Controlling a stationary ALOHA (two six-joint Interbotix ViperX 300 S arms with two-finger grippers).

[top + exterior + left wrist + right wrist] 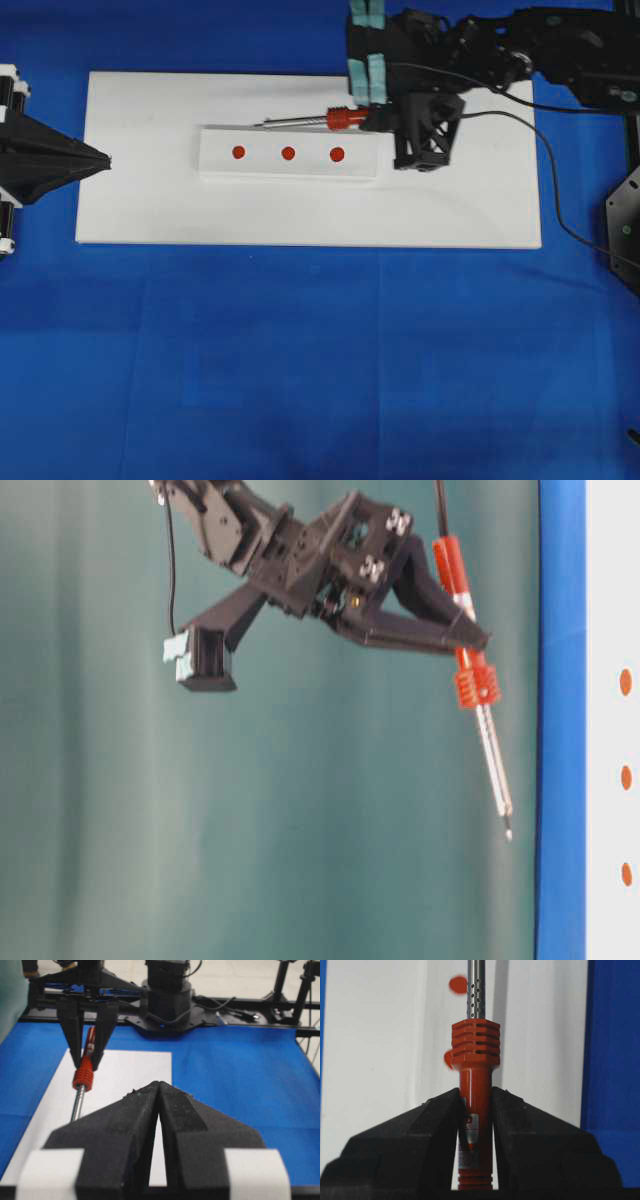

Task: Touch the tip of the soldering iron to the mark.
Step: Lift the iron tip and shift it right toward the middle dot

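The soldering iron point(345, 118) has a red-orange ribbed handle and a thin silver shaft pointing left. My right gripper point(372, 118) is shut on its handle. The mark point(288, 153) is the middle of three red dots on a raised white strip point(290, 170). Seen from overhead, the tip lies just beyond the strip's far edge, between the left and middle dots. At table level the soldering iron point(488, 740) hangs tilted, its tip clear of the mark point(626, 777). In the right wrist view the soldering iron point(475, 1042) runs beside the mark point(458, 984). My left gripper point(100, 160) is shut and holds nothing.
The strip lies on a white board point(450, 215) over a blue cloth point(320, 360). The iron's black cord point(545, 150) loops off to the right across the board. The left gripper point(159, 1083) rests at the board's left edge, far from the strip.
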